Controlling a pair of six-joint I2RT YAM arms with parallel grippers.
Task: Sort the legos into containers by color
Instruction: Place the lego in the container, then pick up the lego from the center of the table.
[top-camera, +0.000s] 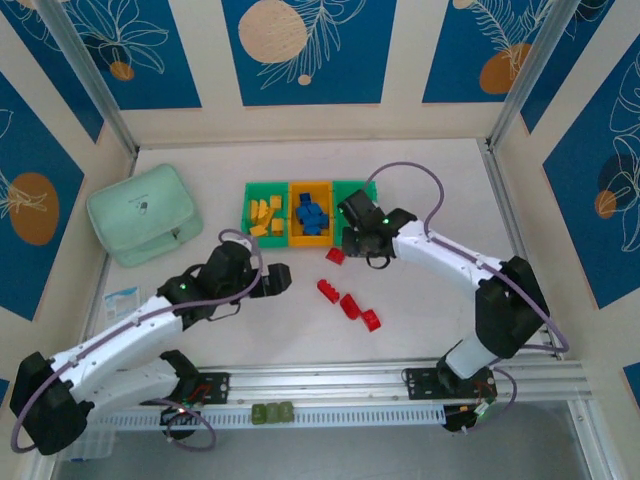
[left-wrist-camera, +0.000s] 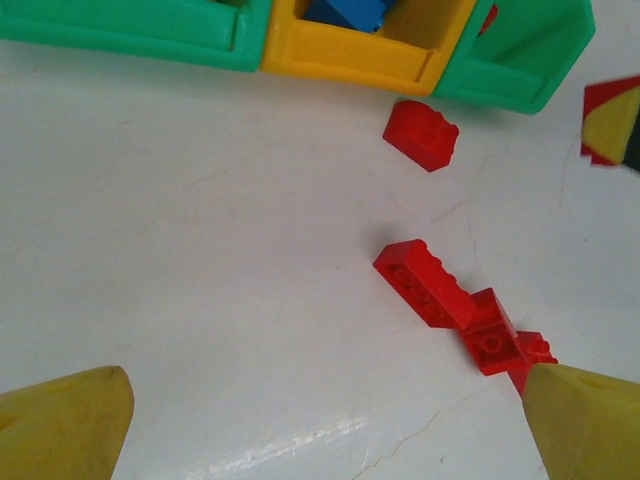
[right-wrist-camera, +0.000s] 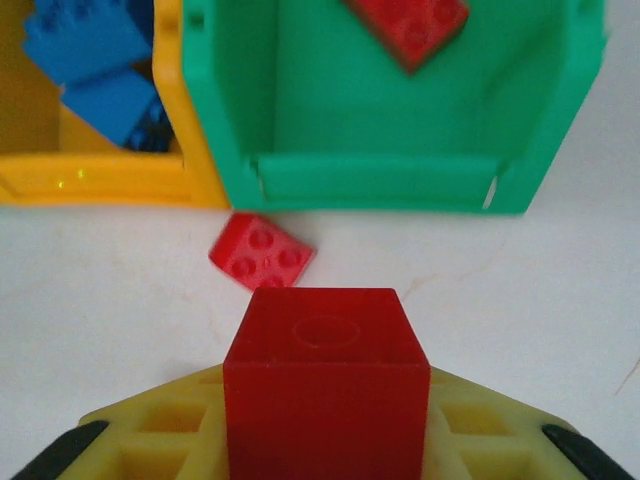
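Table (top-camera: 430, 330) carries containers (top-camera: 310, 210) far centre, row running left-right. My left claw (left-wrist-camera: 325, 410) wide, empty, left of loose red legos (left-wrist-camera: 425, 285), their line slanting far-left to near-right. My right claw (right-wrist-camera: 325, 450) grips red brick (right-wrist-camera: 325, 370) just near them.

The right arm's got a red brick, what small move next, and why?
Probably ease forward over the green bin, then release: the right gripper holds the red brick just short of the bin's near wall, and another red brick already lies inside.
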